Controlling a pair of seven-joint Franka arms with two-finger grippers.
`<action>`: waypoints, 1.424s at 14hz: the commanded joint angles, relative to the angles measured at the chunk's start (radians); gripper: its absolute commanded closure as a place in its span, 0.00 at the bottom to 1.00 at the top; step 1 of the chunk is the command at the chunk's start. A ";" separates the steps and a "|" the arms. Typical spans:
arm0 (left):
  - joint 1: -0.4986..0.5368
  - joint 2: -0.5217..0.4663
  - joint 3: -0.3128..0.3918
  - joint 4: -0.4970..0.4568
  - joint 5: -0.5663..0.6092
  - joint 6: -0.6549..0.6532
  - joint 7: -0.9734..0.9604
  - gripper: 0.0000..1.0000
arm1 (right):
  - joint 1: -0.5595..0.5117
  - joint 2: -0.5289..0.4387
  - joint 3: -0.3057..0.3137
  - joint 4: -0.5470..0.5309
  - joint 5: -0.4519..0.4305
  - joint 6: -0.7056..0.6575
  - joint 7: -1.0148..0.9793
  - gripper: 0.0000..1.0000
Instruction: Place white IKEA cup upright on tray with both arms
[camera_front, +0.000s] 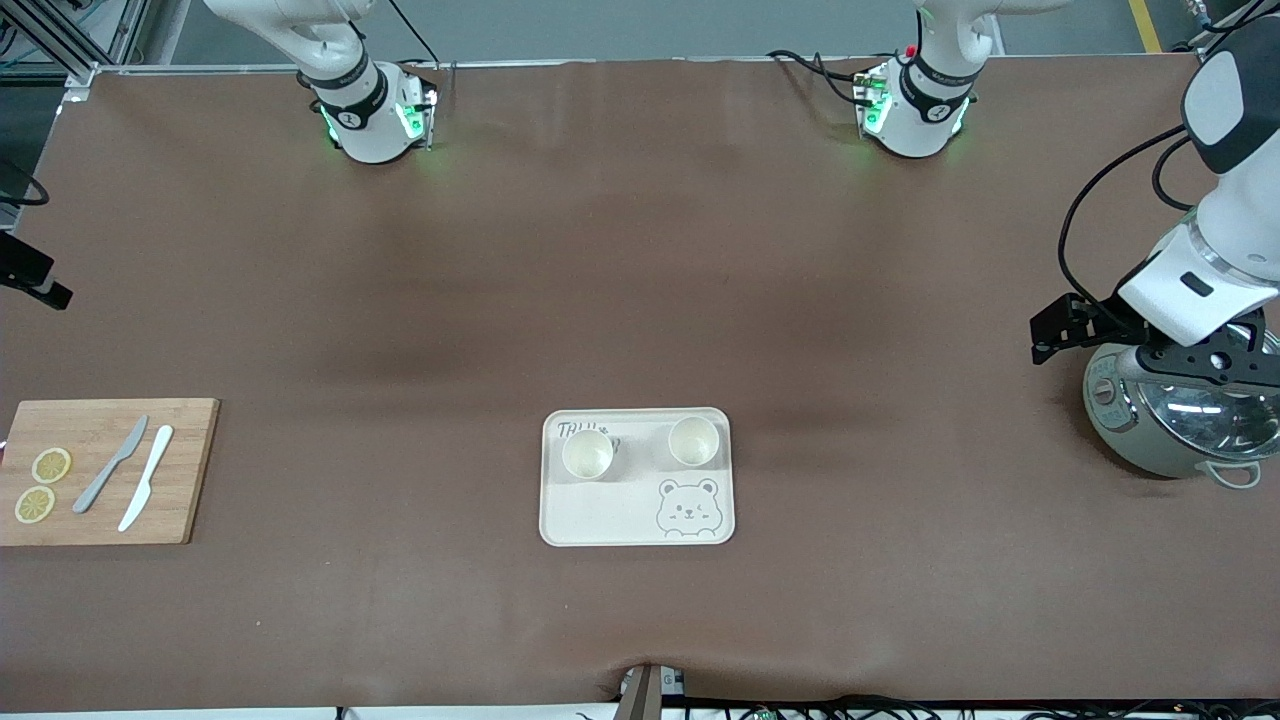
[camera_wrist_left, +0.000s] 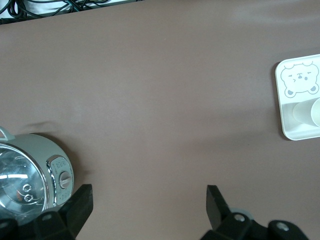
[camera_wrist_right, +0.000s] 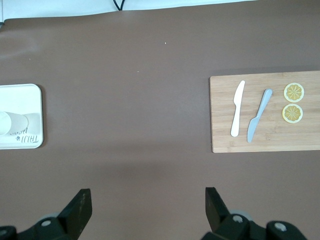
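Observation:
The cream tray (camera_front: 600, 515) with its bear drawing lies mid-table, nearer the front camera. Two white cups stand upright on it, one (camera_front: 587, 453) toward the right arm's end and one (camera_front: 693, 441) toward the left arm's end. My left gripper (camera_front: 1215, 365) hangs open over a pot at the left arm's end; its wrist view shows it empty (camera_wrist_left: 149, 195), with the tray (camera_wrist_left: 280, 100) and a cup (camera_wrist_left: 305, 112) far off. My right gripper (camera_wrist_right: 147, 197) is open and empty above bare table, and that view catches the tray (camera_wrist_right: 35, 95) and a cup (camera_wrist_right: 11, 122).
A grey-green pot (camera_front: 1150, 430) with a shiny lid sits under the left gripper (camera_wrist_left: 30, 175). A wooden cutting board (camera_front: 185, 470) at the right arm's end carries a grey knife (camera_front: 110, 465), a white knife (camera_front: 146, 478) and two lemon slices (camera_front: 50, 465); the board (camera_wrist_right: 265, 142) also shows from the right wrist.

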 joint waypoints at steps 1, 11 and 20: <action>0.004 0.003 -0.005 0.013 0.025 0.003 -0.012 0.00 | -0.020 0.013 0.009 0.025 0.026 -0.016 0.000 0.00; 0.013 0.021 -0.005 0.013 0.017 0.003 -0.012 0.00 | 0.008 0.012 0.011 0.026 0.017 -0.014 -0.002 0.00; 0.019 0.016 -0.007 0.016 0.014 0.003 -0.020 0.00 | 0.012 0.013 0.011 0.026 0.014 -0.014 -0.040 0.00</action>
